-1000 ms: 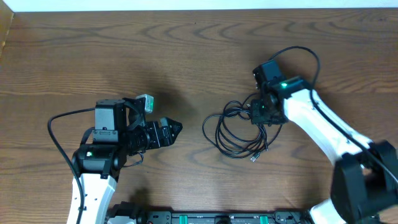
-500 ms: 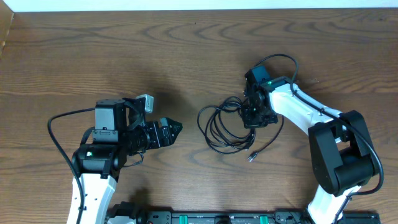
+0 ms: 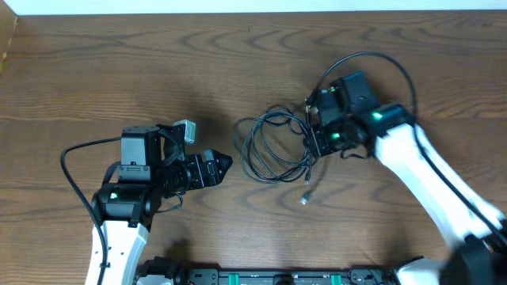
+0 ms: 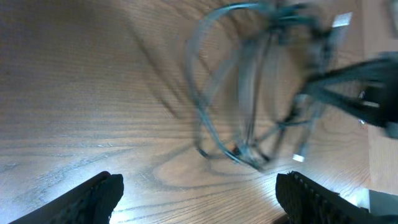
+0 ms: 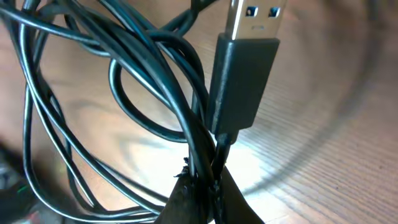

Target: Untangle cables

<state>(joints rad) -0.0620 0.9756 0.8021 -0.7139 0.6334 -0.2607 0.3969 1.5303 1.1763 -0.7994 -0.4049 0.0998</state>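
Brown wood-grain bench (image 3: 95,63) all across, with a pale strip along the far edge. Over on the right: right fingers (image 5: 189,208) clenched hard on a bunch of strands from the black cables (image 5: 149,74), pinching right at the tips. USB plug (image 5: 245,68) standing upright just above the pinch. From overhead, that grip sitting at the right rim of the tangle, tips aimed left. Behind it a black wrist block with a green light, then the white right arm (image 3: 428,174) slanting away to the near right corner. Loops fanned out left of the grip, about mid-bench, one loose plug end (image 3: 304,199) trailing toward the near edge.

Now the left: left fingers (image 3: 215,165) spread wide, gripping nothing, pointed right at the coils but well apart from them. Left arm (image 3: 119,229) rising from the near edge, wrist turned sideways. From its own camera, dark tips low in both corners and the coils blurred beyond, hanging above the wood.
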